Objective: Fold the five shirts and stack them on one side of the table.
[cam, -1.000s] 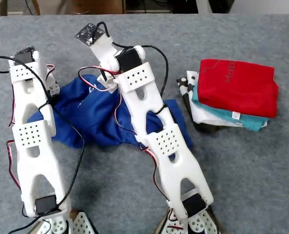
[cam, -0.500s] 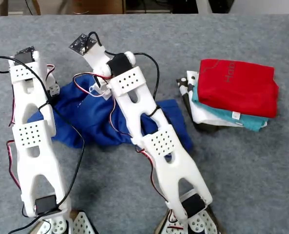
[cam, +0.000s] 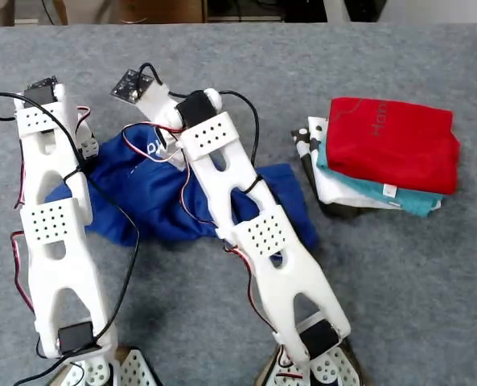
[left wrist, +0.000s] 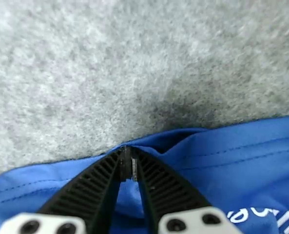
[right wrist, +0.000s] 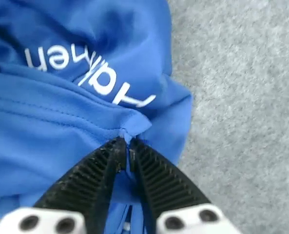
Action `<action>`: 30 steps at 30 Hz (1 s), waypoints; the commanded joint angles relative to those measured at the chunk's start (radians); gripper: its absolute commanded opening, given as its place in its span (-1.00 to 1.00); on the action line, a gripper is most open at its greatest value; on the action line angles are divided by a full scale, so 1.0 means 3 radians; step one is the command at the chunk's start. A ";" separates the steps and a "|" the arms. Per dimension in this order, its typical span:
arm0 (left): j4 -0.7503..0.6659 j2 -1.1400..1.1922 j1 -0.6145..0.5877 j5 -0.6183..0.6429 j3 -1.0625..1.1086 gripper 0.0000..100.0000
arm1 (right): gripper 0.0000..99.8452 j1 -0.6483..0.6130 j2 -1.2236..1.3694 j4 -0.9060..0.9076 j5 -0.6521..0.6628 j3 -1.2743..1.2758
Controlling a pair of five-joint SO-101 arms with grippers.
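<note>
Two tabletop arms work the last loose garment on a grey felt surface [cam: 399, 289]: a crumpled blue shirt [cam: 154, 189] lies bunched between and beneath them at the left-centre of the surface, its right end close beside the stack [cam: 359, 189] of folded shirts on the right side, which a red shirt [cam: 391, 141] tops, with teal, white and dark layers showing beneath it. The left gripper [left wrist: 127, 163] has its fingers clenched on the stitched edge of the blue cloth right where it meets the bare felt, while the right gripper [right wrist: 125, 141] pinches a raised fold of the same shirt just beside its white lettering [right wrist: 86, 75], its fingers closed tight on the fabric. With what look like four shirts already stacked, the job appears close to done, the blue one being the piece left to spread, fold and carry across. The fabric looks thin, light and limp, likely to sag, drape and bunch rather than hold any shape, and smooth enough that a shallow pinch could slip. A hold on hems, seams or corners, with the two grips set well apart, should serve best for pulling it flat; a grip on a mid-panel fold risks dragging extra layers along.
</note>
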 commanded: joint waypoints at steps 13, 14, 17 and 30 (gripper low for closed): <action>0.0036 0.0018 -0.0189 -0.0056 -0.0036 -0.96 | -1.00 0.0033 -0.1527 0.0118 -0.0169 -0.0279; 0.0036 0.0018 -0.0194 -0.0061 -0.0036 -0.96 | -1.00 0.0090 -0.1685 0.0102 -0.0225 -0.0279; 0.0036 0.0028 -0.0220 -0.0123 -0.0026 -0.96 | -1.00 0.0325 -0.2130 0.0036 -0.0378 -0.0284; 0.0041 -0.1051 -0.1514 -0.1227 0.0742 -0.96 | -1.00 0.1363 -0.2989 -0.0414 -0.1171 -0.0274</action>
